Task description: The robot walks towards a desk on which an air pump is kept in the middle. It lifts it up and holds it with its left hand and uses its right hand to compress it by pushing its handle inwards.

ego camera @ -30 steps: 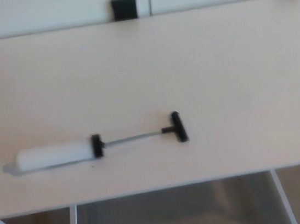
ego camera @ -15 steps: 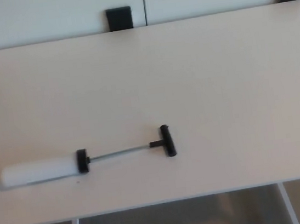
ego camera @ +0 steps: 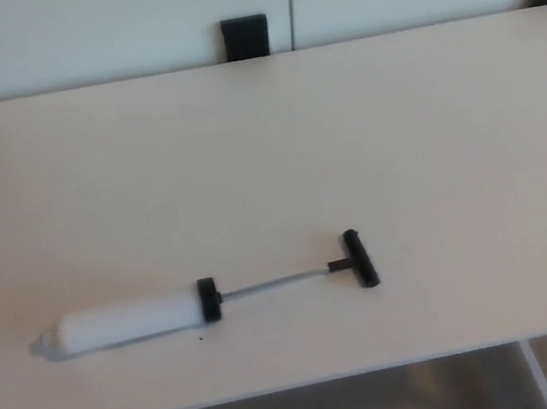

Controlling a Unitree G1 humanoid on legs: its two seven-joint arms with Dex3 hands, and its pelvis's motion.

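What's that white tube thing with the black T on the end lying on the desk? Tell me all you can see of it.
It is an air pump lying flat near the front edge of the pale desk. It has a white cylinder with a nozzle tip at the left, a black collar, a thin metal rod pulled out, and a black T-handle at the right. Only the desk touches it.

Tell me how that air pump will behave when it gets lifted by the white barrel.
The air pump will probably roll, since its white barrel looks round and smooth. With the rod extended, the black handle may sag or swing.
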